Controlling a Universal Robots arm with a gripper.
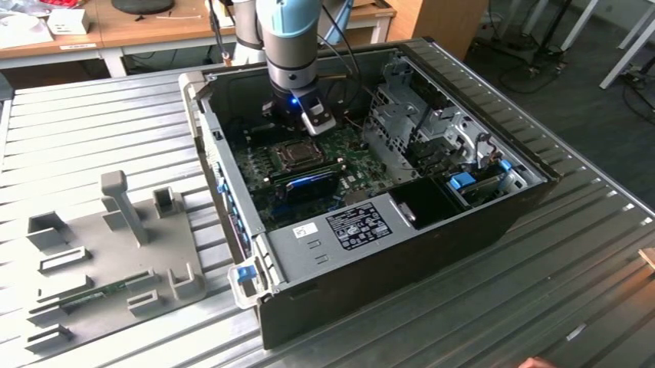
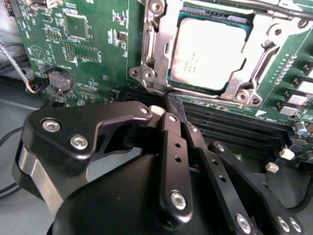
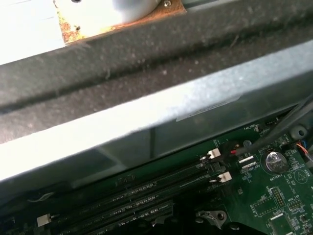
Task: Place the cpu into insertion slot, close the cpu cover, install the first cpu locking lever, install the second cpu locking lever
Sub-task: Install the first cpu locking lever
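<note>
Cpu seated flat in insertion slot. Cpu cover down around it, framing its face. Lever rod runs along cover's edge; latched or not, cannot tell. Hand hangs just beside socket, over memory slots, fingers pinched together, gripping nothing. Looks like lever stage: press rod down with fingertip, sweep under hook, stay off chip face and green board.
</note>
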